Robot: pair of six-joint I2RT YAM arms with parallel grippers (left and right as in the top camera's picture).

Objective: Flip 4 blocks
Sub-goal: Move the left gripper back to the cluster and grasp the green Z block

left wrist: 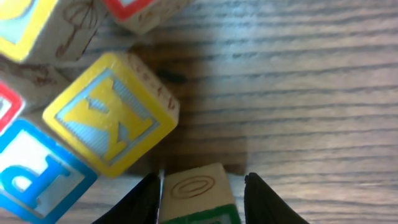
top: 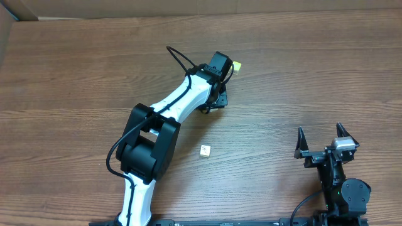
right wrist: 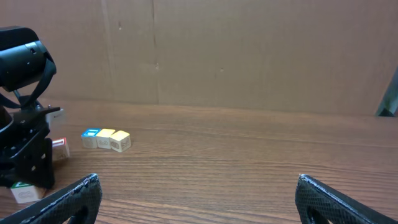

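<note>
**Tabletop** (top: 301,75): brown wood grain, with a cardboard wall along the far side.

**Left end effector** (left wrist: 202,177): reached out to the cluster of blocks on the far middle of the tabletop. Its jaws stand narrow on either side of the green-faced block (left wrist: 199,198). Whether they actually pinch it cannot be told.

**Green-faced block:** sits on the tabletop between the left fingers. Its cream side faces the wrist camera and is engraved with an oval, perhaps an "O". A green edge shows below that.

**Yellow K block** (left wrist: 112,115): just ahead and to the left of the green-faced block, set diagonally. It has a yellow border and a yellow "K" on a blue hatched ground.

**Blue P block** (left wrist: 31,180): touches the yellow K block's lower left edge. It has a blue border and a blue "P" on white.

**Umbrella block** (left wrist: 43,25): at the top left, with a yellow-bordered face and an umbrella drawn on its side.

**Red-edged blocks:** one at the top (left wrist: 140,9) and one at the left margin (left wrist: 5,102). Their letters are cut off.

**Pale block** (top: 205,150): stands alone, well apart from the cluster and nearer the robot. Its marking is too small to read.

**Right end effector** (top: 320,129): jaws spread wide, holding nothing, near the right base and well away from every block.
</note>
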